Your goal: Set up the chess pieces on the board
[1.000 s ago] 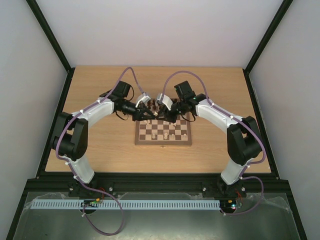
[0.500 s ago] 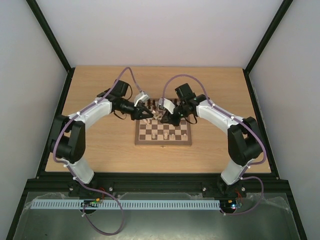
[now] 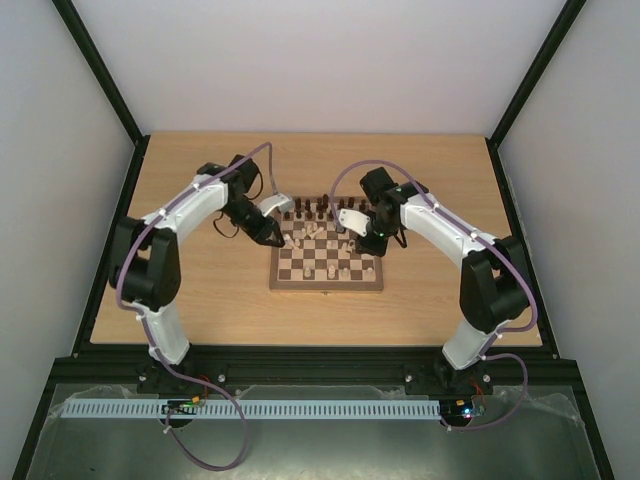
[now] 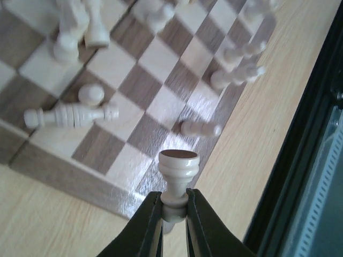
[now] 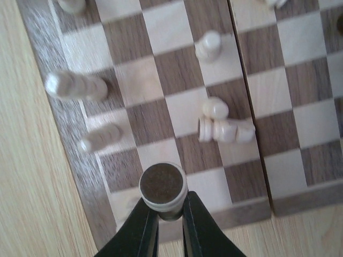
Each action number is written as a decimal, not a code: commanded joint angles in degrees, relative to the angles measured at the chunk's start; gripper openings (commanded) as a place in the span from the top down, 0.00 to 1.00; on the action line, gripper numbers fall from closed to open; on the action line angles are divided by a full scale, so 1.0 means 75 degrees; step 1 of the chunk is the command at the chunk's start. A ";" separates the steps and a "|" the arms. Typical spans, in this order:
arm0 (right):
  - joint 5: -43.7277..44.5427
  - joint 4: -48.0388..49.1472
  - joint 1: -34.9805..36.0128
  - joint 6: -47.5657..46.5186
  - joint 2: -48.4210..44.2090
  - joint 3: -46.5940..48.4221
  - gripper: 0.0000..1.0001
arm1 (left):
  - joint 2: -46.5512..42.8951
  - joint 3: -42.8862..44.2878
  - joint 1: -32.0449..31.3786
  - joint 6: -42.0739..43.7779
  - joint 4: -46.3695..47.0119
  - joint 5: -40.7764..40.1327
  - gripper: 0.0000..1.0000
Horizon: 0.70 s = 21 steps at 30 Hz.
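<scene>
Both your tools are loaded, so the trouble lies in the setting-down. The square brown-and-cream wooden chessboard (image 3: 326,285) sits mid-way across the light wooden table (image 3: 200,290), between the arms. Your left gripper (image 4: 174,208) is pinched narrow on the thin neck of a flared cream wooden piece (image 4: 178,165) at the board's left edge. Your right gripper (image 5: 163,213) is closed on a dark-bottomed cream wooden piece (image 5: 162,184) over the board's right side. That dark underside faces the wrist camera, so I judge the piece is not base-down; let go like that and it would land on its side. The left grip is on a slim neck, so the piece could swivel between the fingers and tip as you release. A ringed cream piece on its side (image 5: 225,130) lies on the squares, touching or nearly touching a round-headed cream pawn (image 5: 214,108); fingers coming down near them could send either rolling. Two blurred cream pieces (image 5: 75,85) sit at the border close by (I cannot tell whether they stand or lie) and might be nudged off onto the table. The dark brown pieces along the far row (image 3: 318,210) are near both wrists, and the arms are close enough together that they could clash.
</scene>
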 commanded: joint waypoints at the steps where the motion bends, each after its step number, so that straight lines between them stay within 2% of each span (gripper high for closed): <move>1: 0.0957 -0.0822 -0.0050 -0.0323 -0.0040 0.0237 0.93 | 0.1079 0.0864 -0.0017 -0.0024 -0.2381 -0.0737 0.87; 7: 0.1079 -0.0854 -0.0072 -0.0100 0.0141 0.0389 0.93 | 0.1416 0.0637 -0.0305 -0.0628 -0.2653 -0.1515 0.88; 10: 0.1108 -0.0831 -0.0073 -0.0025 0.0177 0.0380 0.93 | 0.1497 0.0592 -0.0558 -0.0927 -0.2668 -0.2355 0.89; 15: 0.0986 -0.0816 -0.0073 0.0142 0.0229 0.0396 0.93 | 0.1464 0.0652 -0.0779 -0.1116 -0.2662 -0.2647 0.92; 21: 0.0941 -0.0804 -0.0073 0.0338 0.0329 0.0447 0.92 | 0.1564 0.0784 -0.1195 -0.1608 -0.2668 -0.3741 0.92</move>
